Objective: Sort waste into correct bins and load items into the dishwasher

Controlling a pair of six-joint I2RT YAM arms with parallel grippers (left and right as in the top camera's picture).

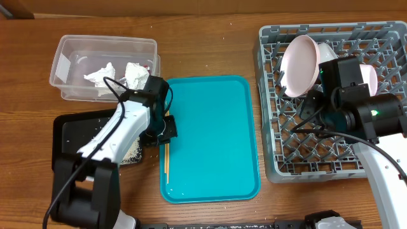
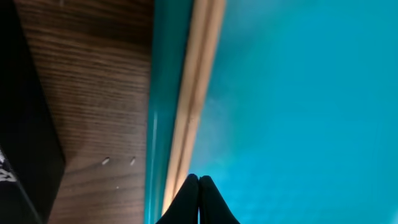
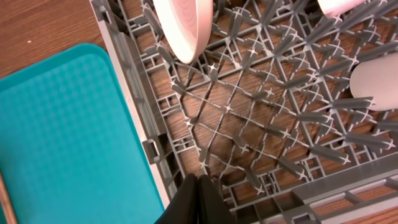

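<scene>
Left tool (image 2: 199, 190) is fully closed and empty, just beside the two chopsticks (image 2: 194, 81) lying along the left rim of the teal tray (image 2: 298, 93). Right tool (image 3: 199, 194) is fully closed and empty over the grey rack (image 3: 155, 152), which holds a plate (image 3: 183, 25) on edge.

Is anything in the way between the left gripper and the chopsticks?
Nothing visible is. The chopsticks lie bare along the teal tray's left edge, right beside the tips of the shut left gripper.
</scene>
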